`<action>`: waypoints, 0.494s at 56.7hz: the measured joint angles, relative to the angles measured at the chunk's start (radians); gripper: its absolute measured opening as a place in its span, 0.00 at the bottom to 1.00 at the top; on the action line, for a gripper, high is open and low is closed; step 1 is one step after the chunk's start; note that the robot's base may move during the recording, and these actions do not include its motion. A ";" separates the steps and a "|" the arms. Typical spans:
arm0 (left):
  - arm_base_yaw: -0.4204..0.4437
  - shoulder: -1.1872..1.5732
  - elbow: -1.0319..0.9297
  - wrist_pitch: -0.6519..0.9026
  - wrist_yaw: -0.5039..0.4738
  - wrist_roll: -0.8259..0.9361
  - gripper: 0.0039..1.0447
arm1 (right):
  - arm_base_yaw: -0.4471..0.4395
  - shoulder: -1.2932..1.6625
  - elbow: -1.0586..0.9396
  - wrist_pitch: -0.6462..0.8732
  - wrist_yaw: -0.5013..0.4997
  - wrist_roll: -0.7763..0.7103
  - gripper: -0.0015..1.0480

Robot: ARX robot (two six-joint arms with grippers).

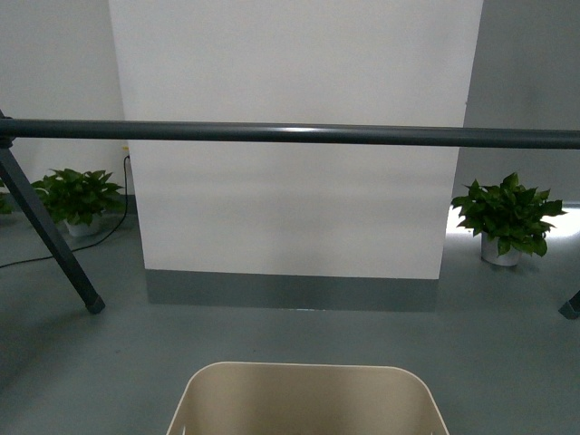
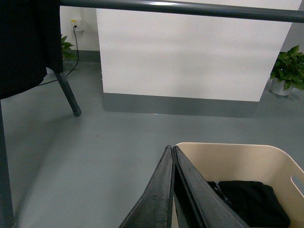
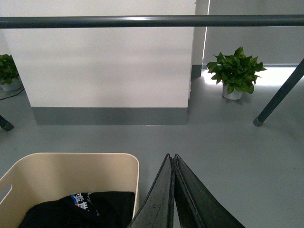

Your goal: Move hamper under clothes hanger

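The hamper (image 1: 306, 399) sits on the grey floor (image 1: 272, 335) close in front of the robot, only its far rim and rounded corners showing at the bottom edge of the front view. The clothes hanger (image 1: 290, 134) runs its long bar across the whole view further off, with 1 angled leg (image 1: 50, 236) planted at the left and the foot of another just visible at the right edge. Judged from the stretch of bare floor between the tub's far rim and the line of the legs, the hamper looks short of the bar, so the move reads as under way but not finished; exact alignment beneath the bar cannot be settled from these angles. Both wrist views show dark clothing (image 3: 80, 209) lying inside the tub. The left gripper (image 2: 172, 151) hangs just outside the hamper's left wall with its fingers pressed together on nothing, and the right gripper (image 3: 171, 157) is likewise clenched and empty just outside the right wall. What seems left is to carry or push the tub forward until it lies below the bar.
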 joint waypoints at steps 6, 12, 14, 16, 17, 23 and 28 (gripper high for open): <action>0.000 -0.048 0.000 -0.050 0.000 0.000 0.03 | 0.000 -0.042 0.000 -0.042 0.000 0.000 0.02; 0.000 -0.093 0.000 -0.094 0.000 0.000 0.03 | 0.000 -0.078 0.000 -0.078 0.000 0.000 0.02; 0.000 -0.109 0.000 -0.110 0.000 0.000 0.03 | 0.000 -0.091 0.000 -0.091 0.000 0.000 0.02; 0.000 -0.121 0.000 -0.122 0.000 0.000 0.03 | 0.000 -0.101 0.000 -0.101 0.000 0.000 0.02; 0.000 -0.126 0.000 -0.127 0.000 0.000 0.03 | 0.000 -0.106 0.000 -0.105 0.000 0.000 0.02; 0.000 -0.155 0.000 -0.156 0.000 0.000 0.03 | 0.000 -0.161 0.001 -0.167 0.000 0.000 0.02; 0.000 -0.172 0.000 -0.173 -0.001 0.000 0.03 | 0.000 -0.254 0.001 -0.287 0.000 0.000 0.02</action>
